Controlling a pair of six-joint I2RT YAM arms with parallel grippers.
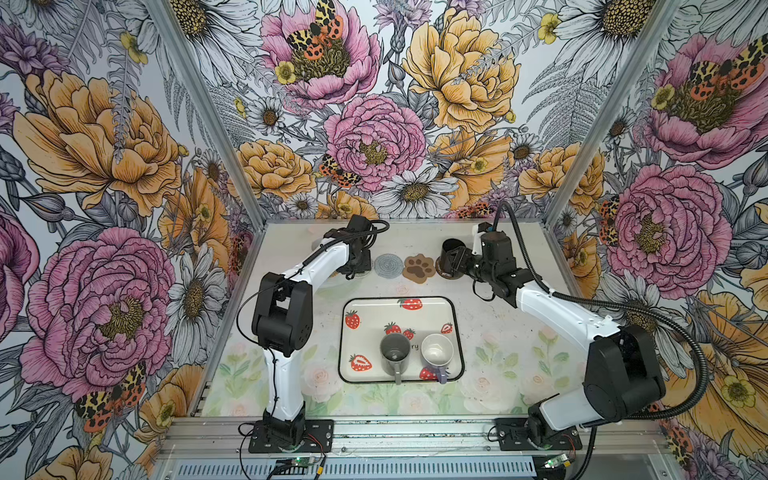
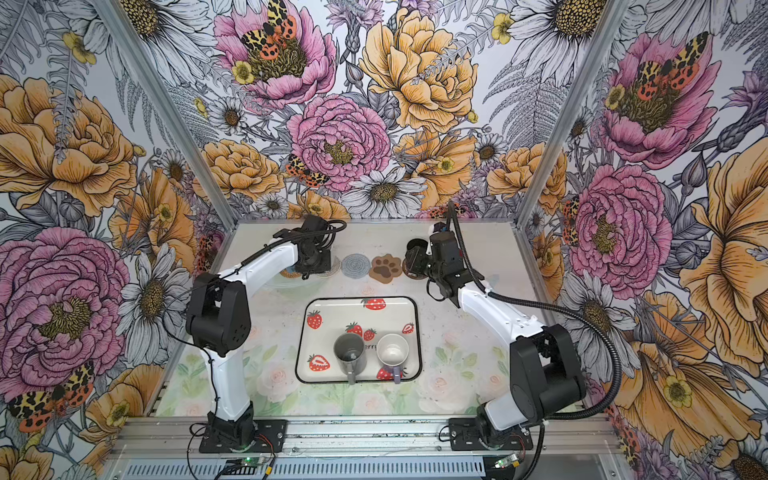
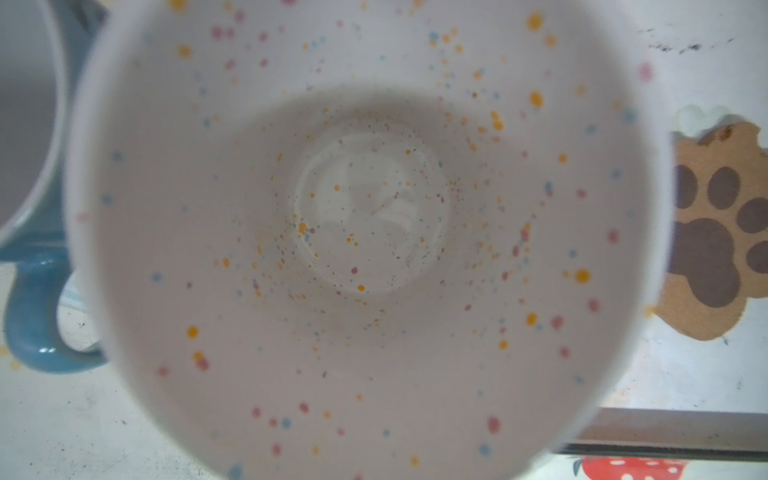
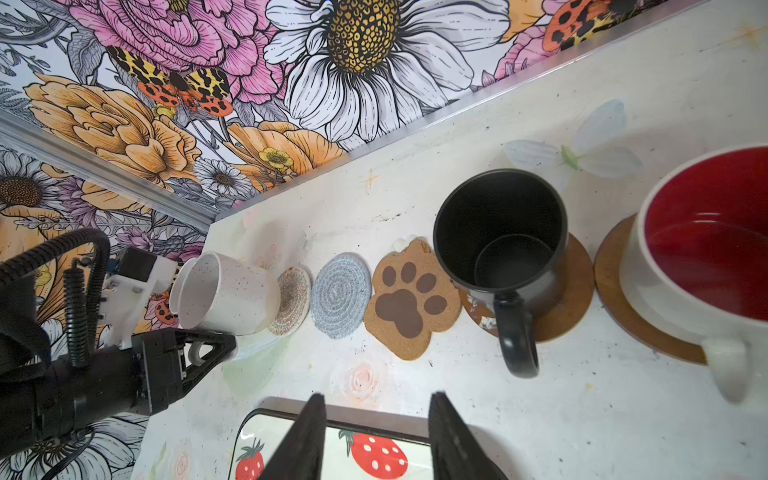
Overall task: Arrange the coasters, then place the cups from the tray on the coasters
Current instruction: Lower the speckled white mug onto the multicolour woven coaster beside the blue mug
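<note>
Left end effector (image 4: 216, 343) is seen clamped on the handle of the white speckled ceramic mug (image 4: 224, 293). It's held about upright. Its mouth is pointed back at the wrist and its base is held at the whitish woven round coaster (image 4: 293, 301); contact can't be told. Right end effector (image 4: 378, 432) is spread open, nothing gripped, with the black mug (image 4: 498, 232) just ahead.

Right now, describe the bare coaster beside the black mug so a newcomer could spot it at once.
Find the strawberry tray mid-table; beyond it a row of coasters runs side to side. Between the grey-blue woven coaster and the black mug lies the paw coaster. It alone is not round: tan, paw-shaped, with dark brown toe marks.
</note>
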